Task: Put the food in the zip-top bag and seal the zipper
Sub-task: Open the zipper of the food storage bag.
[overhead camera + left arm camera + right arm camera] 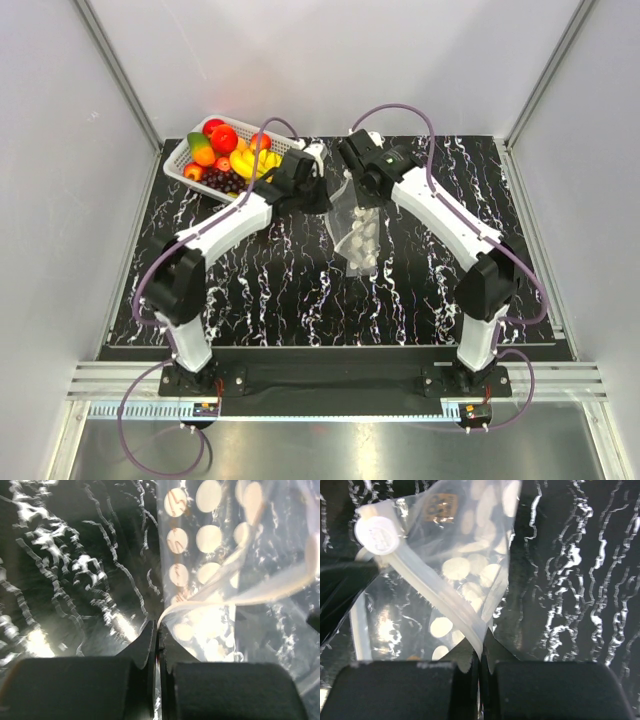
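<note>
Opening step of the bagging task. I have my left hand [322, 198] and my right hand [350, 183] meeting at the mouth of the dotted clear bag [361, 236], which hangs between the two hands and trails toward me onto the tabletop [300, 290]. In the left wrist view the left hand [157, 630] is pinched tight on the zipper strip [270, 587], which rises straight out of its fingertips, with the bag [210, 540] just beyond and to its right. In the right wrist view the right hand [480, 652] is likewise clamped on the zipper strip [435, 595], with the bag [470, 565] spreading ahead and to its left. I judge the mouth to be only partly parted and the bag empty. All the fruit [225, 150] sits in the basket [180, 168], beyond and to the left of my left hand. The next move, as I read it, calls for drawing the hands apart to widen the mouth. One hand must then let go to fetch fruit, without the floppy film folding shut. Writing: a round white tab [377, 534] at the strip's end bears faint marks, and a brownish patch [442, 505] shows on the film; I can read neither.
</note>
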You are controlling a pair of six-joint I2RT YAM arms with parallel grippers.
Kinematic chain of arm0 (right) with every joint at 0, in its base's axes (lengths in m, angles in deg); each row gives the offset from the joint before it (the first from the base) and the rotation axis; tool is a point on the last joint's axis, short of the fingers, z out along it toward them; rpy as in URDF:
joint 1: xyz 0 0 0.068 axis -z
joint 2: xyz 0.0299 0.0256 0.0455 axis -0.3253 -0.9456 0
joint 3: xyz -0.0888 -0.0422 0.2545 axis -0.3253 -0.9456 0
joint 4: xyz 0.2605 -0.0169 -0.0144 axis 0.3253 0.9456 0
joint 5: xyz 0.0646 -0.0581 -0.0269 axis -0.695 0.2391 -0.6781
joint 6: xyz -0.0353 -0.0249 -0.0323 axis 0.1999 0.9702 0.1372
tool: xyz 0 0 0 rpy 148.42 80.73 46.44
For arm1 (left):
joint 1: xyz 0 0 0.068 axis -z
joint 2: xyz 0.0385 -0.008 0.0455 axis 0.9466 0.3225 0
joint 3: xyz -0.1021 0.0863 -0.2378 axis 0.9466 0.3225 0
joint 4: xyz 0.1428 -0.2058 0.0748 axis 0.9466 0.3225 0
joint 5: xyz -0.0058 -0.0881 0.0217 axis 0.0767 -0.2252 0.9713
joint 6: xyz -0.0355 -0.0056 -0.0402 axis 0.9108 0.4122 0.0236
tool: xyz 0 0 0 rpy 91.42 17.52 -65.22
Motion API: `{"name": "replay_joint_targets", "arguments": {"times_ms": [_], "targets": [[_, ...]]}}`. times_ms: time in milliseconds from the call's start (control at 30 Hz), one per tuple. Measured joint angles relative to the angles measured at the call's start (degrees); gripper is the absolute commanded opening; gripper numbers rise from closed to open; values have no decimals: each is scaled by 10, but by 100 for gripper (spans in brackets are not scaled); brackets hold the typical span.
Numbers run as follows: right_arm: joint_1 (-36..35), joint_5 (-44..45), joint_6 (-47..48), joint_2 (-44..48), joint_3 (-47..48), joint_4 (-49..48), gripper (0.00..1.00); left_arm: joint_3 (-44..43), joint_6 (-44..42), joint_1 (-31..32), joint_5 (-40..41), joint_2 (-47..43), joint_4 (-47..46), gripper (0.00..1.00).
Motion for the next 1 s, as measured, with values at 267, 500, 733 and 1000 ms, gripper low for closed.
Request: {"name": "replay_joint_targets", "arguments": {"times_ms": [267, 500, 733, 1000], "targets": [[40, 55, 49, 15, 18, 64, 0, -63, 70, 38, -57, 66, -60, 1], [45, 96, 51, 24, 62, 129, 0, -61, 161, 76, -129, 91, -183, 1], [44, 96, 46, -6, 38, 129, 0, 4, 169, 74, -127, 107, -201, 1], [38, 69, 41, -28, -72, 63, 0, 13, 89, 61, -22, 124, -90, 0]]}}
